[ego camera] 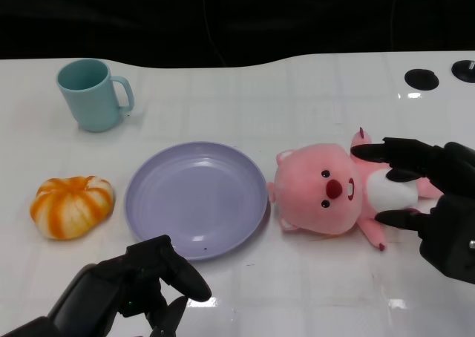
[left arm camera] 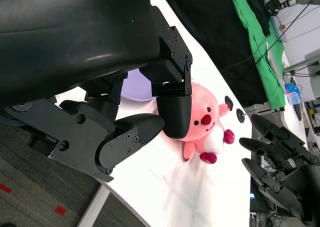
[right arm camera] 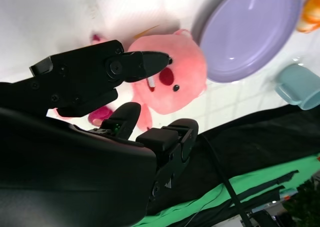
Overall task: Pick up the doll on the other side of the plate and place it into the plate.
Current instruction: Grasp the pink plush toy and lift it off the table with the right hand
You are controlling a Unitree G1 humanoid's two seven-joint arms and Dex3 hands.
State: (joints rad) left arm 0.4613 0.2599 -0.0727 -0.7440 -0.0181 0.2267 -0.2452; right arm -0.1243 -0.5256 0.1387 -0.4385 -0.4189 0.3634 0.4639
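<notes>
Starting at the left of the tabletop (ego camera: pixel 312 277), I see a striped orange pumpkin (ego camera: pixel 72 206) and, behind it, a teal mug (ego camera: pixel 90 93). My left hand (ego camera: pixel 145 281) hovers at the near edge, just short of the plate (ego camera: pixel 195 199), its fingers curled in on nothing. The plate is lilac and has nothing on it.

Right of the plate, almost touching its rim, lies the doll (ego camera: pixel 334 191): pink, on its back, head toward the plate and feet pointing away to the right, so its long axis runs roughly across the tabletop. My right hand (ego camera: pixel 427 196) is at the doll's far end, fingers (ego camera: pixel 386 153) spread wide around the white belly and legs, one above and one below (whether they touch the plush yet, I can't tell). It holds nothing so far. That hand is plainly the nearer one, and I judge the carry to be a short sweep leftward over the rim.

The right wrist view shows what the head view doesn't: a fingertip hanging right over the doll's face. The left wrist view shows daylight between the right hand and the doll's feet.
</notes>
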